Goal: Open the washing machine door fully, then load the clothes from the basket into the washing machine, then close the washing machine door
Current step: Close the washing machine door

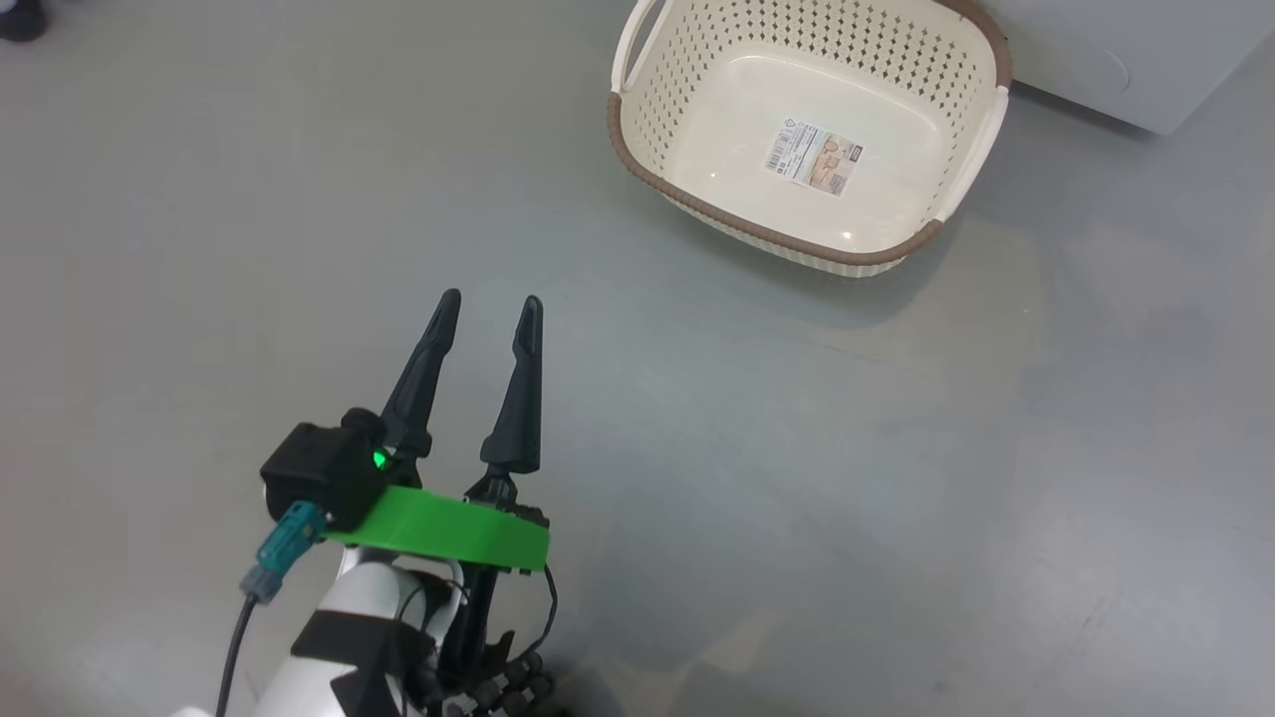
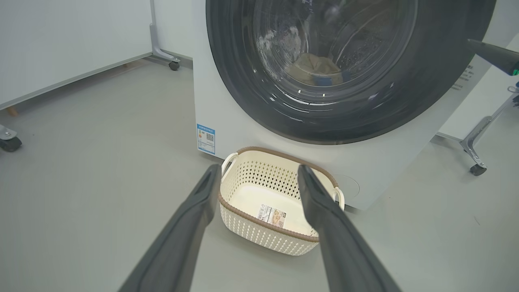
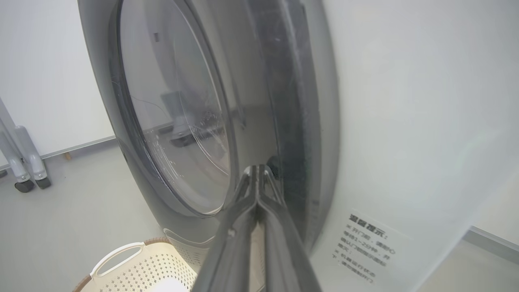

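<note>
The large round washing machine door (image 2: 243,93), a glossy black rim around clear glass, lies against the big white front-loading washing machine (image 2: 219,105) and faces the left gripper (image 1: 490,301). That gripper's fingers are spread wide and hold nothing. Just beyond their tips, the cream perforated basket (image 2: 263,235) lies crosswise on the floor, close against the machine. A pale yellow clothes bundle (image 2: 314,67) shows behind the glass. The right gripper (image 3: 257,169) has its fingers pressed together on nothing, tips at the door's rim.

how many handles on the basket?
2. Left handle on the basket's upper-left end in the head view; right handle on the end beside the washing machine. None hidden.
</note>
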Motion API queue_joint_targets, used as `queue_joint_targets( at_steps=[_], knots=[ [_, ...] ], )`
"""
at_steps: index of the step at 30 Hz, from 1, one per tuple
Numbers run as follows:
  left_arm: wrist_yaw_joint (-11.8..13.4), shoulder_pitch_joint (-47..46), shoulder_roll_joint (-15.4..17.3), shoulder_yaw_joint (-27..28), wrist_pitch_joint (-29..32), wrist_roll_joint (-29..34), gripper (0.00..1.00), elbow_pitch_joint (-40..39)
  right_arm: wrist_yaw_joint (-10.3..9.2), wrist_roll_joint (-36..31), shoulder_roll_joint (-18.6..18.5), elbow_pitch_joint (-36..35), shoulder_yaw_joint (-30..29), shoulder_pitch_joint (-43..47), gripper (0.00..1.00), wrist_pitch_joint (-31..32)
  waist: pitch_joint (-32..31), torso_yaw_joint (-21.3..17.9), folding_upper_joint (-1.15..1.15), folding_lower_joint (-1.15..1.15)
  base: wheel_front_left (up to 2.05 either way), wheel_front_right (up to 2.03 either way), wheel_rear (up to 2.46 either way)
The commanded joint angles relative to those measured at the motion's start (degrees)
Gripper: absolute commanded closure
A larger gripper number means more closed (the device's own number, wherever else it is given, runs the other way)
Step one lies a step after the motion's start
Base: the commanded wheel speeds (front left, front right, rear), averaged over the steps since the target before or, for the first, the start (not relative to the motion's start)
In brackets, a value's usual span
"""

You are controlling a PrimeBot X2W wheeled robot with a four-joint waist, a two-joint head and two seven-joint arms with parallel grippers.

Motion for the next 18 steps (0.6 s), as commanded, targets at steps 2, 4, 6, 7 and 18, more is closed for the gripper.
queue_joint_targets(
  at_steps=[2,4,6,7,18],
  knots=[
    [0.03,-0.55,1.01,1.57,-0.56,-0.91,0.00,-1.70,-0.23,-1.24,-0.18,-0.76,-1.59,-2.86,1.00,-0.37,0.18,0.56,0.00,0.00,0.00,0.00,0.00],
    [0.03,-0.63,1.01,1.40,-0.56,-1.15,0.00,-1.78,-0.23,-1.97,-0.44,-0.41,-2.28,-3.31,1.00,-0.37,0.28,0.90,0.00,0.00,0.00,0.00,0.00],
    [0.03,-0.63,1.01,1.28,-0.56,-1.35,0.00,-1.85,-0.23,-2.64,-0.68,-0.12,-2.98,-3.67,1.00,-0.37,0.34,1.18,0.00,0.00,0.00,0.00,0.00],
    [0.03,-0.60,1.01,1.24,-0.56,-1.43,0.00,-1.88,-0.23,-2.96,-0.74,0.01,-3.29,-3.79,1.00,-0.37,0.36,1.30,0.00,0.00,0.00,0.00,0.00],
    [0.03,-0.39,1.01,1.15,-0.56,-1.78,0.00,-1.76,-0.23,-5.48,-1.14,1.51,-5.80,-4.93,1.00,-0.37,0.34,1.85,0.00,0.00,0.00,0.00,0.00]
  ],
)
